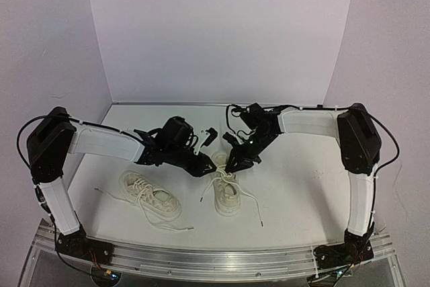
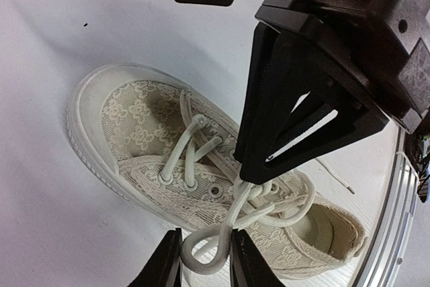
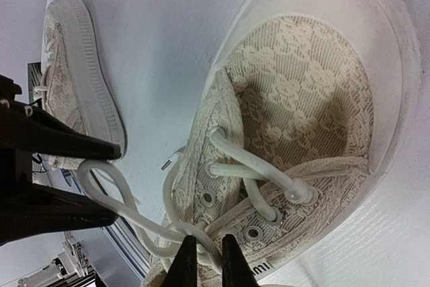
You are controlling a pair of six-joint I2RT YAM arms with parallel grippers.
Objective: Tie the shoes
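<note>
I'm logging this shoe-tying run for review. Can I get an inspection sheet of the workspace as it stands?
Surface: white table, bare apart from the shoes; metal rail along the near edge.
Job's things: centre shoe under both grippers, laces crossed, no bow yet; other shoe apart to its left, laces trailing loose.
Clutter: nothing seen.
Grippers: left gripper pinching a lace loop; right gripper pinching a lace strand beside the eyelets.
Cables: black cables run along both arms, none lying on the shoes.
Surroundings: plain pale walls on three sides.
</note>
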